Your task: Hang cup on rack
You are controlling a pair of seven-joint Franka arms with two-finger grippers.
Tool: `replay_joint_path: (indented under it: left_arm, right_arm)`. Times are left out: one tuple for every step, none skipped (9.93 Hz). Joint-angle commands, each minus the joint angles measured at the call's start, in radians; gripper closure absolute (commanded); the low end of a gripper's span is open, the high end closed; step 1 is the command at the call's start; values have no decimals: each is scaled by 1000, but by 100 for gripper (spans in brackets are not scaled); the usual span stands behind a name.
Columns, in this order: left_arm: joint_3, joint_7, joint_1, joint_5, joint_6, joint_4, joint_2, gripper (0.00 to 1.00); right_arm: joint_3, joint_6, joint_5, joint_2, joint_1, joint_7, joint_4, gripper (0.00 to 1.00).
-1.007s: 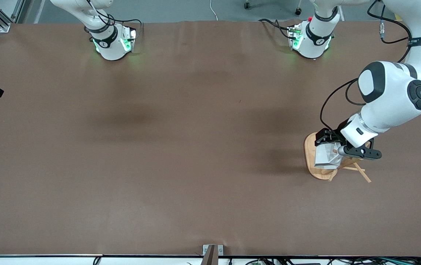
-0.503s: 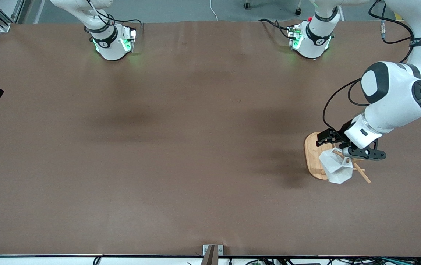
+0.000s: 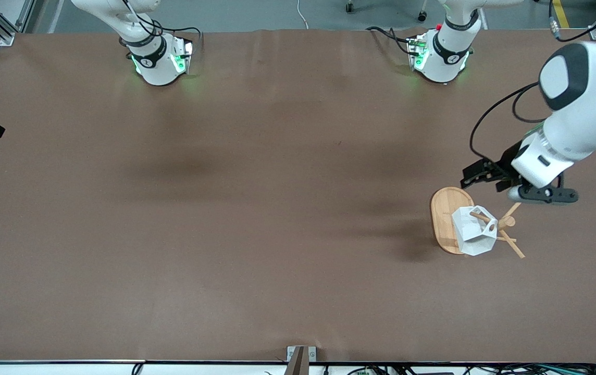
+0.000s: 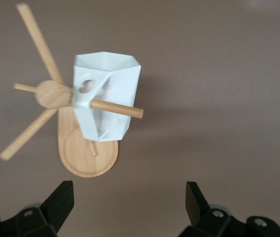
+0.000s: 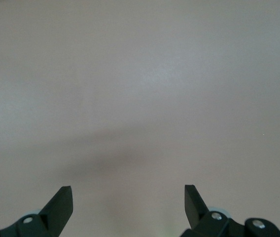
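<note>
Left wrist view has the small white faceted cup [image 4: 105, 96] hung on the bamboo mug-tree rack's [image 4: 88, 158] peg, left gripper [image 4: 130, 200] empty and spread above, right gripper [image 5: 128, 197] spread too, waiting; I'd lift straight up, avoiding the pegs.

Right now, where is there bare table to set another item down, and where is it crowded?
Bare: the brown table from the rack to the right arm's end, and the strip nearer the front camera. Crowded: the rack's pegs, where the cup hangs, with the open left gripper above. The right gripper, open, waits over bare table.
</note>
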Motion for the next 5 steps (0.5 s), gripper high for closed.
replay_joint_path:
  left_arm:
    - [7, 2, -3, 87, -130, 82, -13, 0]
    - [17, 2, -4, 95, -170, 120, -20, 0]
    - [19, -1, -4, 94, -230, 141, -41, 0]
    - [25, -4, -4, 95, -277, 153, -64, 0]
    - [34, -18, -7, 97, -337, 152, -97, 0]
  right_arm:
    - [9, -13, -16, 5, -12, -11, 14, 0]
    - [8, -11, -16, 5, -10, -11, 14, 0]
    - [9, -10, -13, 5, -10, -10, 13, 0]
    - [8, -10, -12, 5, -10, -10, 13, 0]
    - [8, -11, -13, 5, -10, -10, 13, 0]
